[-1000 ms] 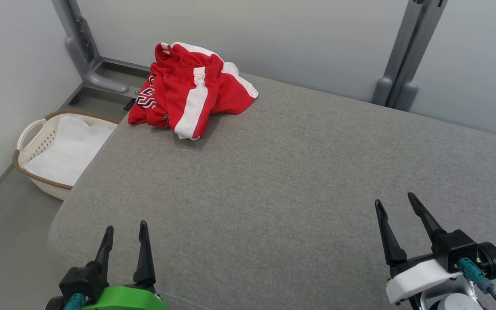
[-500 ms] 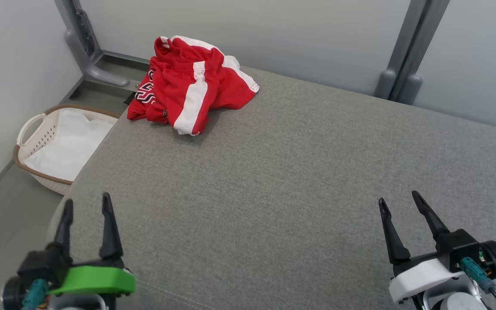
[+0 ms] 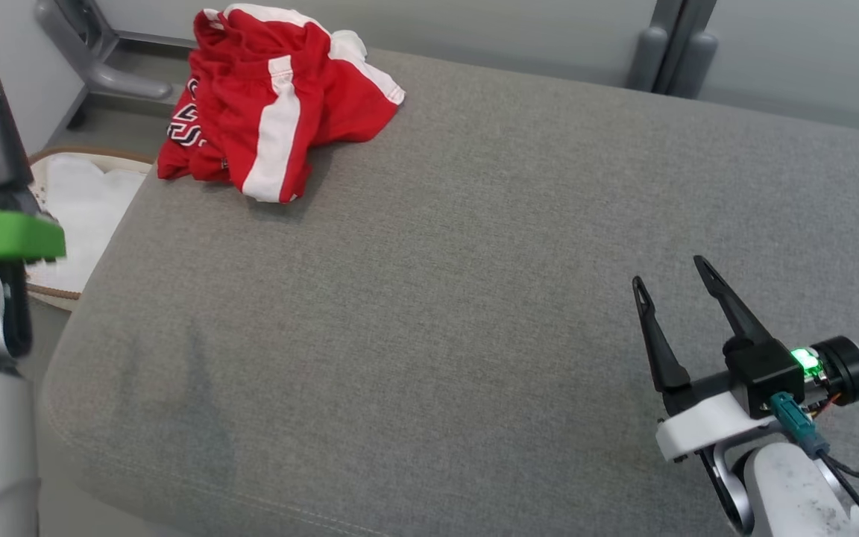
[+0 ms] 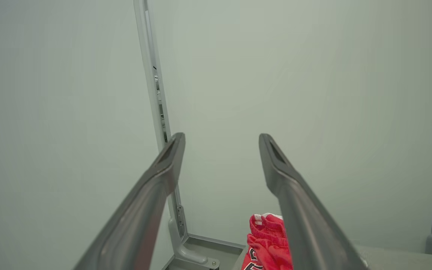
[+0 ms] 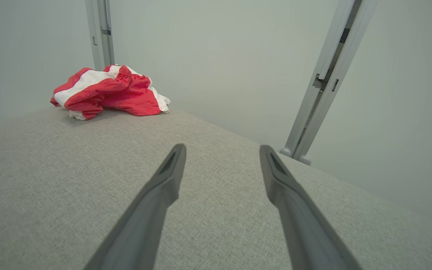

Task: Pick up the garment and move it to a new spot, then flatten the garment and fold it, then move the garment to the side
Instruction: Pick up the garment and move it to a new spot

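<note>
The red and white garment [image 3: 273, 97] lies crumpled at the far corner of the grey cloth-covered counter [image 3: 474, 298]. It is well ahead of both claws, and neither touches it.

The left claw [image 4: 221, 139] has its fingers spread wide with nothing between them. It is raised and aimed at the wall, so in its wrist view the garment sits low, ahead and slightly to the right, partly behind one finger. The right claw [image 3: 668, 271] is also spread wide and empty, low over the counter. The garment is ahead of it and far off to its left.

The step in hand looks like the reach for the first pick-up, with the left claw the nearer one.

- Tip the left claw downward first, until the heap sits squarely between the fingertips rather than below them.
- Come down on a raised fold, such as the bunched ridge on top, not on a flat edge. The cloth is thin and will likely slide away from a shallow pinch.
- Approach from above rather than from the side. One edge of the heap sits right at the counter's edge, beyond the left claw, with a basket [image 3: 94, 155] below, so a sideways nudge could push it over.
- Close only once the fingers press into the cloth.
</note>
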Tool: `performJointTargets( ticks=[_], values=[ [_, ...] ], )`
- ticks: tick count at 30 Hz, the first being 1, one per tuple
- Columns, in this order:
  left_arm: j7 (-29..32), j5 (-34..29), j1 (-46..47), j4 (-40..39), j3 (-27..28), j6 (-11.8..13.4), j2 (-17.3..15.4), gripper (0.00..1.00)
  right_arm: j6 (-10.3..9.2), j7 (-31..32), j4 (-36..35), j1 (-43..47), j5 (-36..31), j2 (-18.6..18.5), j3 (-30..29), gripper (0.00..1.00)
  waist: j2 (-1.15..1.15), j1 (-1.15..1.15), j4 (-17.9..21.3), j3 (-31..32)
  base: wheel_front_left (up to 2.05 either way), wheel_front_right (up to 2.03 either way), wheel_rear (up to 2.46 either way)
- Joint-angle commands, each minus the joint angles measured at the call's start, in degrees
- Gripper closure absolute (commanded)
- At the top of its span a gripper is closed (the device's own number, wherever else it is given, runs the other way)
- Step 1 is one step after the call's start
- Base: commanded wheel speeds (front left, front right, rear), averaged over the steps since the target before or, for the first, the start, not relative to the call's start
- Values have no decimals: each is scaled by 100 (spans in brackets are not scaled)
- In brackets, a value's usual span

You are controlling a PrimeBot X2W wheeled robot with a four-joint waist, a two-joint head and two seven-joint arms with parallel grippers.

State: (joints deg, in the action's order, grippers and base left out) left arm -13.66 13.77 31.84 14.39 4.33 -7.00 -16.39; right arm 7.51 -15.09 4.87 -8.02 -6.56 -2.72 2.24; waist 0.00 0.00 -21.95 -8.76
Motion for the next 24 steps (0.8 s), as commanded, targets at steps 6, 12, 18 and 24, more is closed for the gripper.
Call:
performJointTargets(
  ticks=[6, 12, 18, 24],
  values=[
    [240, 387, 1353, 1220, -139, -45, -190, 0, -5, -12, -130, -419, -377, -29, 111, 0, 0, 0, 676, -1053, 0, 0, 0],
    [462, 943, 1997, 2378, -547, -55, -151, 0, -5, -12, -176, -627, -569, -30, 192, 0, 0, 0, 914, -1530, 0, 0, 0],
    [610, 1403, 2274, 3085, -1275, -54, -145, 0, -5, -12, -261, -716, -702, -30, 202, 0, 0, 0, 1014, -1865, 0, 0, 0],
    [792, 1775, 2434, 3601, -1903, -51, -266, 0, -5, -12, -311, -760, -733, -29, 256, 0, 0, 0, 1064, -2115, 0, 0, 0]
  ],
)
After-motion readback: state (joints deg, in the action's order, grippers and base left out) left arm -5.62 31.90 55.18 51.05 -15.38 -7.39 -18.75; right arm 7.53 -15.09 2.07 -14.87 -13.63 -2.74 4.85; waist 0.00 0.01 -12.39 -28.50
